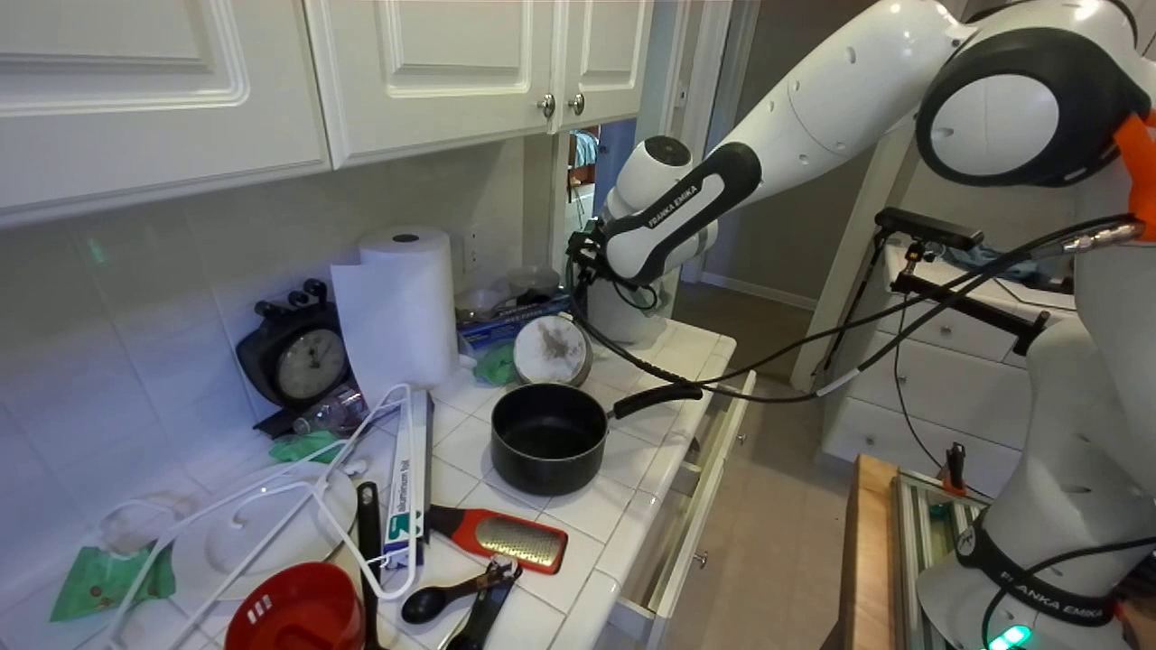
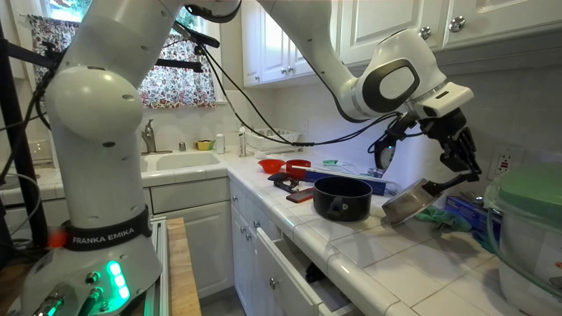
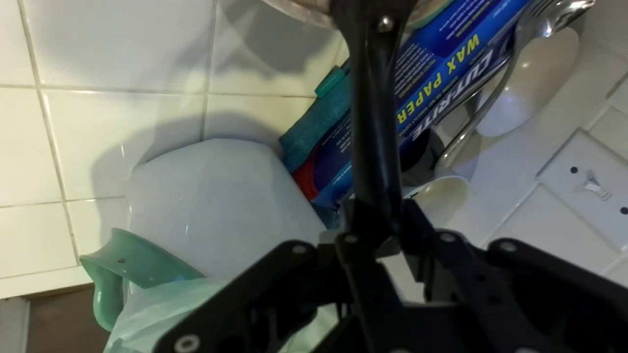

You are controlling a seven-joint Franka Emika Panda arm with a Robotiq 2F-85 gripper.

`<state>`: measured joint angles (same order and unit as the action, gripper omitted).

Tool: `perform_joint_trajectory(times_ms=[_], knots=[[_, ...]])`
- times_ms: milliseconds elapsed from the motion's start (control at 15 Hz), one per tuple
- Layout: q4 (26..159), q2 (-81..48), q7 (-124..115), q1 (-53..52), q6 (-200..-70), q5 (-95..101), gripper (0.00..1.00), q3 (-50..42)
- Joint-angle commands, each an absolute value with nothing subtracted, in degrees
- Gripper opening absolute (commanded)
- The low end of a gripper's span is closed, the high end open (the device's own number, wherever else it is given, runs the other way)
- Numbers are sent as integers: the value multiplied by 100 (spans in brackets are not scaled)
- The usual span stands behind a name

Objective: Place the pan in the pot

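Closed around the end of a dark handle (image 3: 374,122), the tool (image 3: 375,233) is narrowed to the handle's thickness. By that handle the pan (image 2: 406,204) is held at a slant, its low edge tipped toward the tiled table (image 2: 395,272); whether the table is touched cannot be told. The pan is seen outside the pot (image 2: 358,208), just beside it, a narrow gap being shown between them in an exterior view. The pot is set upright on the table, mouth up, and the pot handle (image 1: 655,399) is pointed toward the table's front edge (image 2: 360,277). Below that edge a drawer (image 2: 290,276) is pulled out.

Between the pot and the front edge a strip of tile is shown, and a broader stretch is spread from the pan to a large bucket (image 2: 522,263) with a green lid (image 2: 535,188). Toward the wall (image 2: 505,118), room is narrowed by a blue wax paper box (image 3: 436,73) and a green cloth (image 2: 443,219), both near the pan. On the pot's side away from the pan, room is bounded by a red grater (image 1: 515,540) and a foil box (image 1: 400,496). White cabinets (image 1: 433,63) are hung overhead.
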<state>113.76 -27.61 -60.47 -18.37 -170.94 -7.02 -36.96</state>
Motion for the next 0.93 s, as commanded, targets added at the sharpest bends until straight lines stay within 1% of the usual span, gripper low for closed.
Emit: perform_joint_trajectory(times_ms=[0, 867], knots=[[11511, -2623, -6190, -2331, -17088, -507, 10, -4126], [11801, -2438, -6024, -4005, -16841, -418, 10, -5545]])
